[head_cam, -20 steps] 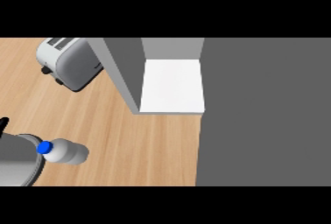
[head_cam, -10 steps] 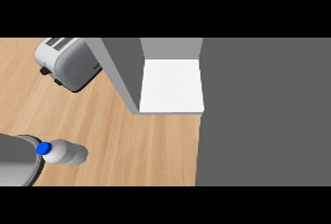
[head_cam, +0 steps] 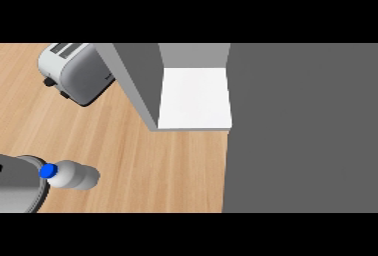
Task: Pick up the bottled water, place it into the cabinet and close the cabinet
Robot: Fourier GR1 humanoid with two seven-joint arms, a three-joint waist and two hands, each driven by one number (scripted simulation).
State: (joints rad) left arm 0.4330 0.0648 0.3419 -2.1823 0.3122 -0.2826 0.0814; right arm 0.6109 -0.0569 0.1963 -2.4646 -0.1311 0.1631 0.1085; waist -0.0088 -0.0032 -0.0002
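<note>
My bottled water (head_cam: 72, 175) stands at the lower left of the frame against a grey pot (head_cam: 18, 185), no hand of mine visible to judge its fingers, while the open cabinet (head_cam: 196, 97) waits upper centre on the bench (head_cam: 170, 165).
</note>
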